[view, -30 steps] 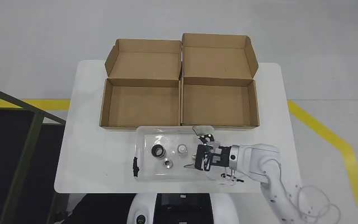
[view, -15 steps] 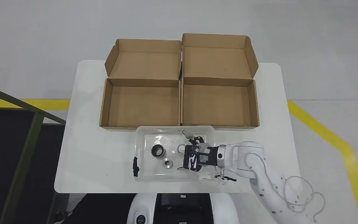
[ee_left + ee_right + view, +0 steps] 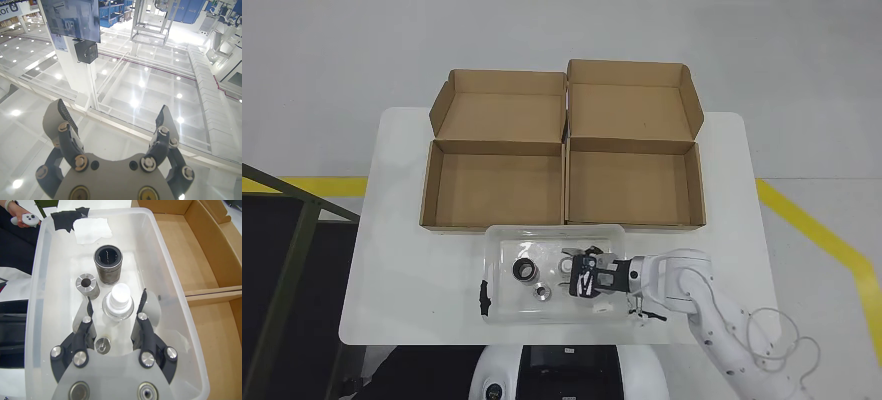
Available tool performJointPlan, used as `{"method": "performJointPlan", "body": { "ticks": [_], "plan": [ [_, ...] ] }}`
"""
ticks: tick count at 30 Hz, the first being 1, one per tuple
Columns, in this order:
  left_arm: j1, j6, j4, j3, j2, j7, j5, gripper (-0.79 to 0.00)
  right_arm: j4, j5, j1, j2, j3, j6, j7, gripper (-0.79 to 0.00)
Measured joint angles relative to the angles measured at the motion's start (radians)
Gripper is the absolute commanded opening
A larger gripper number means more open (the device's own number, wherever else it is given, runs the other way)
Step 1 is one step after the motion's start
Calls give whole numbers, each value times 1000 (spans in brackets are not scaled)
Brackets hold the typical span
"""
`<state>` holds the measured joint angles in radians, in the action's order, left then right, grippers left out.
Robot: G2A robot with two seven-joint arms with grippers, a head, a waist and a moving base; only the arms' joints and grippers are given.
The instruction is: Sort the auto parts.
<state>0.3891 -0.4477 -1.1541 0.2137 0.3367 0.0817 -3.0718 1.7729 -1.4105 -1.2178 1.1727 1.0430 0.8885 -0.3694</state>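
Note:
A clear plastic bin at the table's front holds the parts. In the right wrist view a dark hollow bearing cylinder stands upright, with a slotted metal cylinder beside it. A white-capped round part and a small hex metal piece lie closer to the wrist. My right gripper is open inside the bin, one finger on each side of the white-capped part, not gripping it. The top view shows that gripper beside the bearing. My left gripper is open, empty, and points up at a ceiling.
Two open, empty cardboard boxes stand side by side behind the bin, the left box and the right box. Black tape and a white paper scrap sit at the bin's end wall. Bare white table lies left of the bin.
My right gripper has moved left, farther into the bin, and now straddles the white-capped part. The parts have not shifted.

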Motion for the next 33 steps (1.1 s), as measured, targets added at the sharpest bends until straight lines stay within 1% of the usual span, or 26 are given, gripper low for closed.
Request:
{"method": "performJointPlan", "body": {
  "ticks": [2,4,7,8,9,16,23,28,33],
  "plan": [
    [0,0,0,0,0,0,0,0,-3,3,2,-1,-2,-2,-3,-446],
    [0,0,0,0,0,0,0,0,-4,4,4,-2,-3,-3,-4,-496],
    [0,0,0,0,0,0,0,0,-4,8,6,-4,-5,-3,-5,-659],
    [0,0,0,0,0,0,0,0,-3,11,7,-4,-5,-1,-4,-760],
    [0,0,0,0,0,0,0,0,-1,13,7,-5,-5,-1,-4,-785],
    [0,0,0,0,0,0,0,0,64,21,-10,-15,18,3,2,-785],
    [0,0,0,0,0,0,0,0,177,48,-41,-31,71,22,12,-785],
    [0,0,0,0,0,0,0,0,233,86,-53,-35,98,4,62,-785],
    [0,0,0,0,0,0,0,0,261,148,-36,-37,118,0,117,-785]
  ]
}}
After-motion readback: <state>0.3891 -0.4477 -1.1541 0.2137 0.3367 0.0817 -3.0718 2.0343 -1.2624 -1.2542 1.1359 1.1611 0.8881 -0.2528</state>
